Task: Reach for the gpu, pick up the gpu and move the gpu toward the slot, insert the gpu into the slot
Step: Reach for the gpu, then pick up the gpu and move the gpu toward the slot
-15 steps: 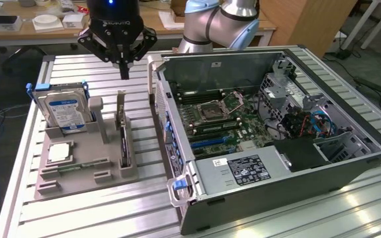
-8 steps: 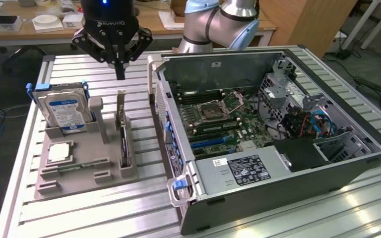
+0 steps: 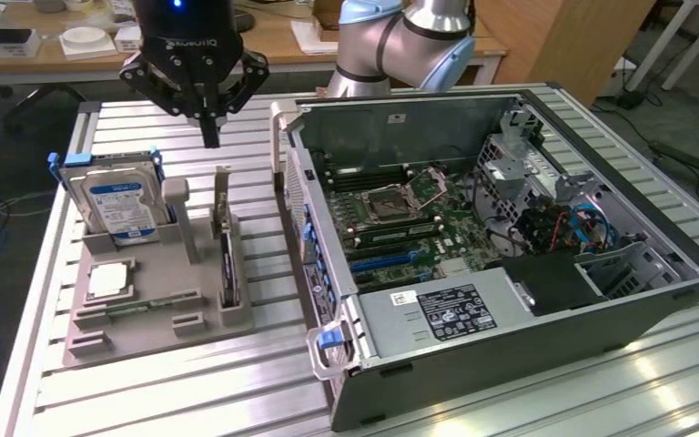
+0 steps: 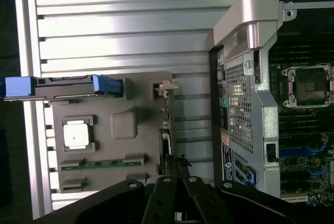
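Exterior view first: the gripper (image 3: pixel 212 135) hangs over the desk (image 3: pixel 204 391) with its fingertips pinched together and nothing between them, so closed and empty. The gpu (image 3: pixel 225 244) stands on edge in the grey holder (image 3: pixel 131 344), roughly at 6 o'clock from the gripper and well apart from it. The hard drive (image 3: pixel 125 202) sits at the card's 9 o'clock and the open PC case (image 3: pixel 471 364) at its 3 o'clock, with the blue slots (image 3: pixel 380 259) on the board inside.

Wrist view: you look down on the gpu (image 4: pixel 168 130) as a thin dark line, silver bracket at the far end, and the closed gripper (image 4: pixel 176 174) lines up over its near end.

What worries me: if it comes down shut like that, the tips land on the card's top edge instead of straddling it, and that could chip the card or tip it in the holder. It's also a skinny target, so a little sideways error means a finger hits the holder wall.
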Available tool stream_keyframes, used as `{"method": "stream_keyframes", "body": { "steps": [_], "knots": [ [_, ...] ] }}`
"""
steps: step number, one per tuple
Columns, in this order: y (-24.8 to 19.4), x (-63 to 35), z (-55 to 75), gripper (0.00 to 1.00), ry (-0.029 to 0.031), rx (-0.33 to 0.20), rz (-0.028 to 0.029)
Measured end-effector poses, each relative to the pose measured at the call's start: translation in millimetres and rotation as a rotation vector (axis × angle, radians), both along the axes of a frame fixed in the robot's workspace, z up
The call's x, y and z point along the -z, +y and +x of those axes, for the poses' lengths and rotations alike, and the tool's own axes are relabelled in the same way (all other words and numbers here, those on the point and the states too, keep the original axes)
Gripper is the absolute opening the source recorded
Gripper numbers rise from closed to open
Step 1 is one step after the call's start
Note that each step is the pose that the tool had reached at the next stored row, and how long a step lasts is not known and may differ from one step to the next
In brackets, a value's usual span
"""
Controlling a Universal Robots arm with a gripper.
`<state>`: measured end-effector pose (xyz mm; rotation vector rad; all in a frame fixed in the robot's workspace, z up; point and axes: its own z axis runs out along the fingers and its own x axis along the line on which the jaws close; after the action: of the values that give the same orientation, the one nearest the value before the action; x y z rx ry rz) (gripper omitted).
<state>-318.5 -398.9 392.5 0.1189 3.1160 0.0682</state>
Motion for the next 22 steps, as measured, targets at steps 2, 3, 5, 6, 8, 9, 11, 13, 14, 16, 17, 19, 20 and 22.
{"method": "stream_keyframes", "body": {
  "steps": [2,3,5,6,8,9,11,13,14,16,17,19,20,22],
  "knots": [
    [0.0,0.1,-2.4,0.10,0.0001,0.000,0.0000],
    [0.0,0.1,-3.7,0.10,0.0002,0.000,0.0000],
    [0.0,0.1,-5.8,0.10,0.0005,0.000,0.0000],
    [0.0,0.1,-6.8,0.10,0.0007,0.000,0.0000],
    [0.0,0.1,-8.7,0.10,0.0009,0.000,0.0000],
    [0.0,0.2,-9.5,0.10,0.0010,0.000,0.0000],
    [0.0,0.1,-11.0,0.10,0.0013,0.001,0.0000],
    [0.0,0.2,-11.0,0.10,0.0013,0.000,0.0000],
    [0.0,0.2,-11.0,0.10,0.0013,0.000,0.0000],
    [0.0,0.2,-11.0,0.10,0.0013,0.001,0.0000],
    [0.0,0.1,-11.1,0.10,0.0013,0.001,0.0000],
    [0.0,0.1,-11.0,0.10,0.0013,0.001,0.0000],
    [0.0,0.1,-11.0,0.10,0.0013,0.001,0.0000],
    [0.0,0.1,-11.1,0.16,0.0013,0.001,0.0000]
  ]
}}
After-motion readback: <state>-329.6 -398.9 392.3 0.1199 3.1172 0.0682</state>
